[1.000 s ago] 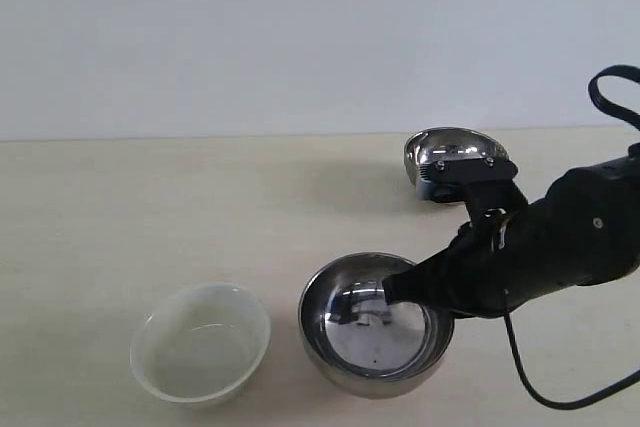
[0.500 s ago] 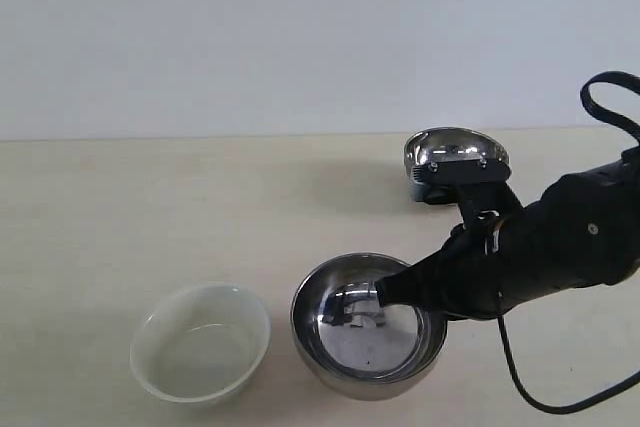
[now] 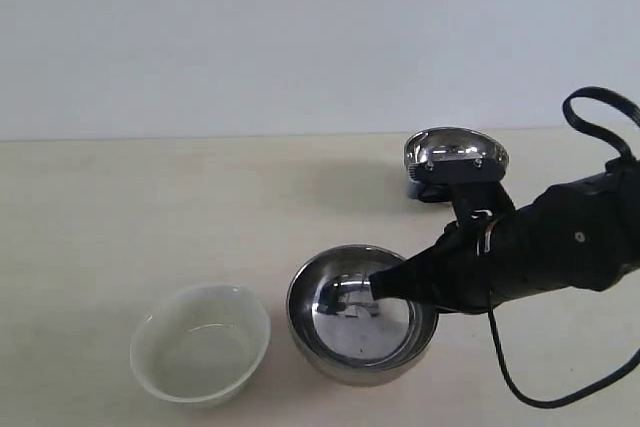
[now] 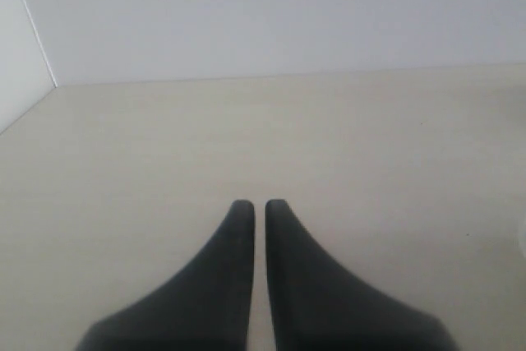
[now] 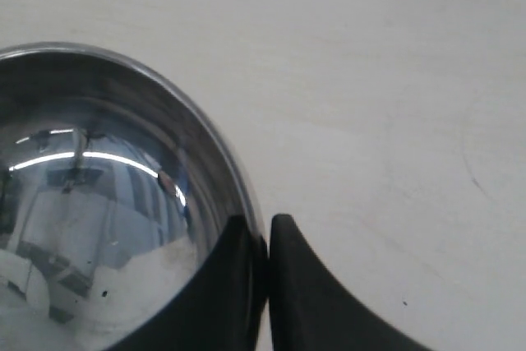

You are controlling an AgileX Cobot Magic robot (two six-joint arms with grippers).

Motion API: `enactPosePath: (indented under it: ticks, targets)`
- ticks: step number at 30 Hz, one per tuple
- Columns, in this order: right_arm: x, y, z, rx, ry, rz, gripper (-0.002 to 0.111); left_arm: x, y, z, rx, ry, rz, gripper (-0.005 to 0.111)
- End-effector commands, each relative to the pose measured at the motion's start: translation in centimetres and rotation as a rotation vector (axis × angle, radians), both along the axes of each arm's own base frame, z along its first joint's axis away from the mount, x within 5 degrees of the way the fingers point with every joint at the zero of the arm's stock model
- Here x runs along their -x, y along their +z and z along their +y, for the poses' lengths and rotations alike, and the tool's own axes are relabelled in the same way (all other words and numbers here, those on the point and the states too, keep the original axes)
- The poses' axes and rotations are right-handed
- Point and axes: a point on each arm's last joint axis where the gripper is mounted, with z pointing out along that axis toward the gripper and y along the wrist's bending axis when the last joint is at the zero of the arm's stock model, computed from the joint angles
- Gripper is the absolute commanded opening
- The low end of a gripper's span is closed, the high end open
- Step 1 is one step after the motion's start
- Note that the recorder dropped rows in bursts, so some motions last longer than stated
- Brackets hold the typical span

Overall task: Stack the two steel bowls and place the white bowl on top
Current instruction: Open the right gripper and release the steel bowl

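Observation:
One steel bowl (image 3: 345,332) sits at the front middle of the table, and my right gripper (image 3: 378,287) is shut on its right rim, one finger inside the bowl and one outside. The right wrist view shows that steel bowl (image 5: 99,187) with the rim pinched in the right gripper (image 5: 265,232). The other steel bowl (image 3: 455,152) stands upright at the back right, behind my right arm, which hides its lower edge. To the left of the held bowl stands the white bowl (image 3: 200,342), upright. My left gripper (image 4: 259,207) is shut on nothing, over bare table.
The beige table (image 3: 150,217) ends at a pale wall behind. A black cable (image 3: 520,372) loops from my right arm down over the table's front right.
My right gripper has drawn the held steel bowl a little to the left, toward the white bowl. The white bowl and the far steel bowl have not moved.

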Motion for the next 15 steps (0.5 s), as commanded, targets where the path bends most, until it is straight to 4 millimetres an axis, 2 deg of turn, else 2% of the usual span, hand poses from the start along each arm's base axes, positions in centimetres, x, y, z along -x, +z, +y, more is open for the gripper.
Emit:
enactPosePath:
  ticks: [1, 10, 15]
  targets:
    - [0.1, 0.9, 0.0, -0.001, 0.015, -0.018, 0.0, 0.0, -0.1, 0.0, 0.014, 0.002, -0.001, 0.004]
    - [0.1, 0.3, 0.0, 0.021, 0.035, -0.011, 0.0, 0.0, -0.1, 0.0, 0.014, 0.002, -0.001, 0.004]
    - [-0.2, -1.3, 0.1, 0.05, 0.045, 0.023, 0.0, 0.0, -0.1, 0.0, 0.014, 0.002, -0.001, 0.004]
